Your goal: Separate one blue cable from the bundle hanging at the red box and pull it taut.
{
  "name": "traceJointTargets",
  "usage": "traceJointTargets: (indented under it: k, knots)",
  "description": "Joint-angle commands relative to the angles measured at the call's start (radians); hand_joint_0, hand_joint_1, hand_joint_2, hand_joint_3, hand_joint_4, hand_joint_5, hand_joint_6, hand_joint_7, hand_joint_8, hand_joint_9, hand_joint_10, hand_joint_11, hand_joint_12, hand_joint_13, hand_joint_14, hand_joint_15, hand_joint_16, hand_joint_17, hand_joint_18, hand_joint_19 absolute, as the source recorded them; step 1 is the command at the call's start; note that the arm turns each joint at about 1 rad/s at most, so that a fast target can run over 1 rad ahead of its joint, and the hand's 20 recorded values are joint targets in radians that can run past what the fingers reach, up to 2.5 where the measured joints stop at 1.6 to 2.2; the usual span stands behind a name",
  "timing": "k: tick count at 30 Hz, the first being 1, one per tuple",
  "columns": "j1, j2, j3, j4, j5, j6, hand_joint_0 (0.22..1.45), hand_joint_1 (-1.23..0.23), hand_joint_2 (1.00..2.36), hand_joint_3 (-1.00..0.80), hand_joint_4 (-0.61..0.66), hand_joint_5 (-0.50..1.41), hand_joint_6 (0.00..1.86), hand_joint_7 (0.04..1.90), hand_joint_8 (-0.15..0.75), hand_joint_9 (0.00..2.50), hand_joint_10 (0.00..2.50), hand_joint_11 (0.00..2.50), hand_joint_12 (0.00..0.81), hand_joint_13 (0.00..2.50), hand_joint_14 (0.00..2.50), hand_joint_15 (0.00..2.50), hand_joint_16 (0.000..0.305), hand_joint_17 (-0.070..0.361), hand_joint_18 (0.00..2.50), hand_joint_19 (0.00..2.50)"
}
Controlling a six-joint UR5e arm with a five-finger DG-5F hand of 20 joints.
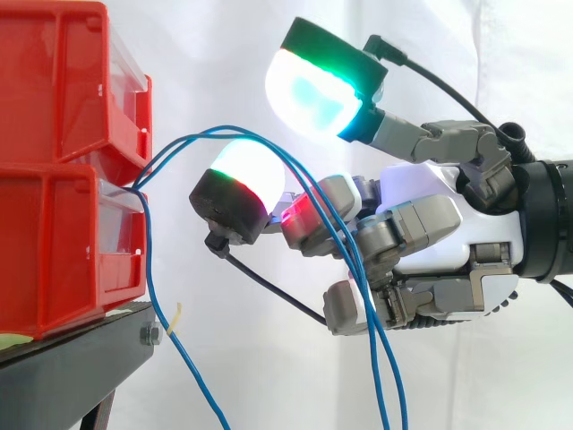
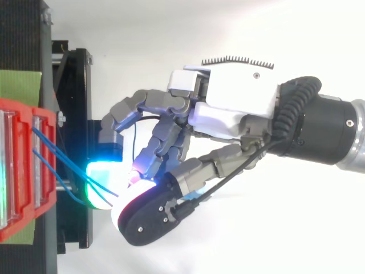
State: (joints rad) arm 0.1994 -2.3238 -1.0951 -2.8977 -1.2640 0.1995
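Observation:
Blue cables (image 1: 224,131) come out between two stacked red bins (image 1: 54,98) at the left. Two strands arch up and to the right, then drop across my hand (image 1: 430,206) and out of the bottom of the side view. They run through the narrow gap between a white-lit pad (image 1: 246,170) and a cyan-green pad (image 1: 300,212), which pinch them. Another blue strand (image 1: 183,354) hangs slack beside the stand, apart from the hand. The finger with the cyan-green pad (image 1: 313,90) sticks up above the cables. From above, the strands (image 2: 48,149) lead from the red bin (image 2: 17,171) to under the lit pads of the hand (image 2: 228,108).
The bins sit on a black stand (image 1: 72,358) with a bolt at its corner. A small pale tie (image 1: 176,320) hangs on the loose strand. A white curtain lies behind, with free room under and to the right of the hand.

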Motion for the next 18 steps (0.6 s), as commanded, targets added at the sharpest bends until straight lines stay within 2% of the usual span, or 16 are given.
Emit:
traceJointTargets:
  k: [1, 5, 6, 9, 12, 14, 18]
  knots:
    - [0.0, 0.0, 0.001, 0.0, 0.0, 0.0, 0.53, -0.8, 1.0, -0.5, 0.17, -0.15, 0.93, 0.96, 0.392, 1.23, 0.01, 1.32, 0.325, 1.59, 0.17, 1.5, 0.055, 0.124, 1.1, 0.79]
    - [0.0, 0.0, 0.0, 0.0, -0.001, 0.0, 0.68, -0.85, 1.0, -0.5, 0.09, -0.16, 0.94, 1.01, 0.359, 1.25, 0.01, 1.37, 0.292, 1.61, 0.07, 1.59, 0.05, 0.113, 1.07, 0.8]
    - [0.0, 0.0, 0.0, 0.0, 0.0, 0.0, 0.75, -0.89, 1.0, -0.47, 0.05, -0.18, 0.95, 1.07, 0.345, 1.24, 0.01, 1.4, 0.29, 1.61, 0.09, 1.59, 0.05, 0.112, 1.07, 0.79]
    - [0.0, 0.0, 0.0, 0.0, -0.001, 0.0, 0.81, -0.88, 1.02, -0.31, 0.02, -0.2, 0.97, 1.11, 0.333, 1.23, 0.0, 1.45, 0.288, 1.55, 0.27, 1.5, 0.048, 0.108, 1.03, 0.83]
    - [0.0, 0.0, 0.001, -0.003, -0.001, 0.001, 0.83, -0.87, 1.02, -0.29, 0.01, -0.21, 0.98, 1.09, 0.326, 1.23, 0.01, 1.47, 0.284, 1.53, 0.34, 1.45, 0.047, 0.106, 1.01, 0.86]
    - [0.0, 0.0, 0.0, -0.009, -0.001, 0.0, 0.82, -0.88, 1.01, -0.34, 0.04, -0.21, 0.98, 1.0, 0.325, 1.23, 0.04, 1.46, 0.287, 1.55, 0.27, 1.5, 0.047, 0.106, 1.03, 0.85]
    - [0.0, 0.0, 0.001, -0.011, -0.001, 0.0, 0.75, -0.88, 1.01, -0.42, 0.05, -0.19, 0.96, 1.09, 0.33, 1.27, 0.01, 1.5, 0.295, 1.59, 0.12, 1.6, 0.048, 0.108, 1.06, 0.8]
